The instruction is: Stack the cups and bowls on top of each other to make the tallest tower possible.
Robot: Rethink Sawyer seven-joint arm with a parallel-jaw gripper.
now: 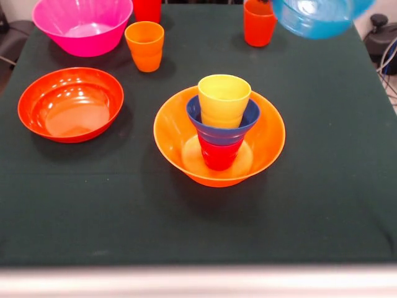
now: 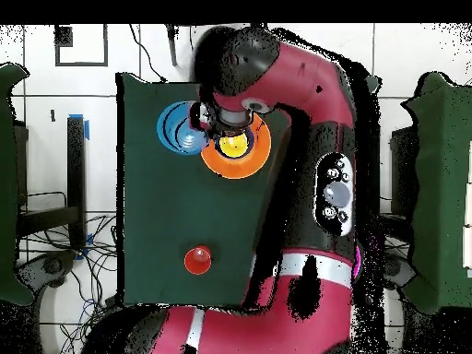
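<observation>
The tower (image 1: 220,127) stands mid-table: a wide yellow-orange bowl (image 1: 268,139) holds an upright red cup (image 1: 218,155), a small dark blue bowl (image 1: 214,130) and a yellow cup (image 1: 223,99) on top. A light blue bowl (image 1: 316,18) hangs above the table's far right corner, cut by the top edge. From overhead the light blue bowl (image 2: 180,129) sits beside the yellow-orange bowl (image 2: 235,155), with my gripper (image 2: 197,118) shut on its rim under the wrist. Loose cups: orange (image 1: 145,45), red (image 1: 147,9), orange-red (image 1: 258,23).
A big pink bowl (image 1: 82,25) stands at the far left and a shallow orange-red bowl (image 1: 70,104) at the left. The red arm (image 2: 313,101) covers much of the table from overhead. A red cup (image 2: 197,260) shows near the base.
</observation>
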